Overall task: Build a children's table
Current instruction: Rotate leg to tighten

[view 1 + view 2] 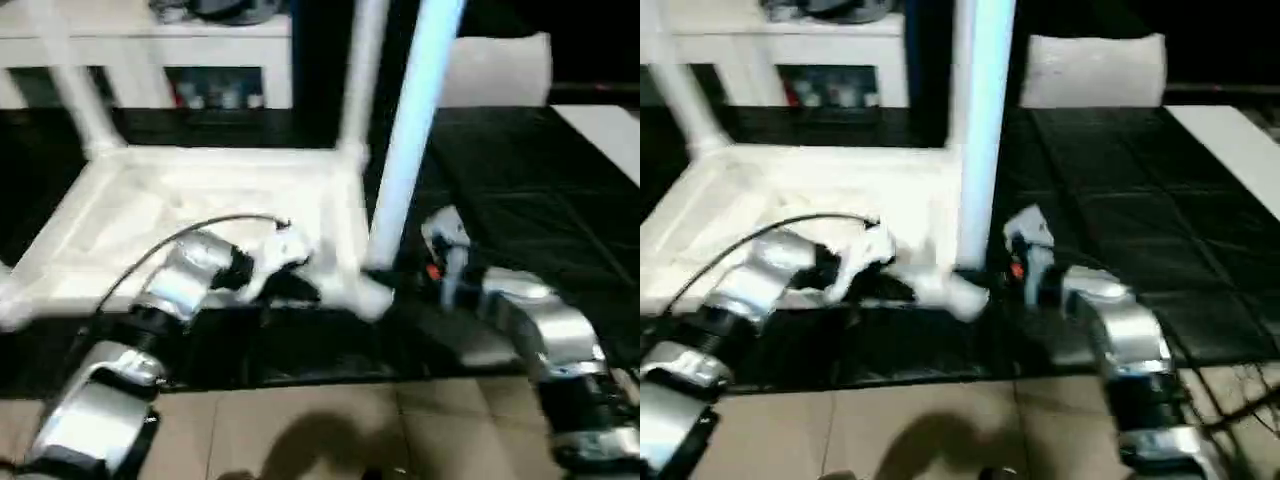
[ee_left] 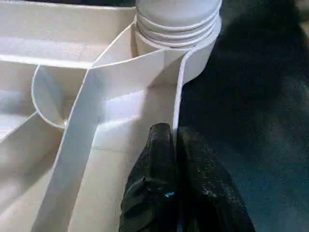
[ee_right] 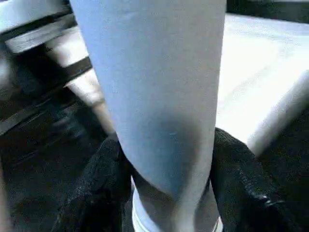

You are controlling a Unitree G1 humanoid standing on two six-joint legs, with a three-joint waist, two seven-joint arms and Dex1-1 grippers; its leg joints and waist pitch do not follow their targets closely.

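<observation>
At the near right corner socket (image 1: 375, 295) of the upturned table top (image 1: 200, 215), on the black bench, stands a leg (image 1: 410, 140), long axis upright, perhaps leaning a touch. Closest by far: right gripper (image 3: 166, 193), black fingers (image 3: 94, 188) flanking the tube just above the socket, leg squarely between them, seemingly touching both sides, though hard to swear to firm pressure from so near. Left gripper (image 2: 174, 164) clenched on the thin side wall (image 2: 177, 104) of the top, right beside that socket, bracing it. Two more legs (image 1: 75, 85) upright at the far corners. Likely next: twisting the tube down about its own axis.
</observation>
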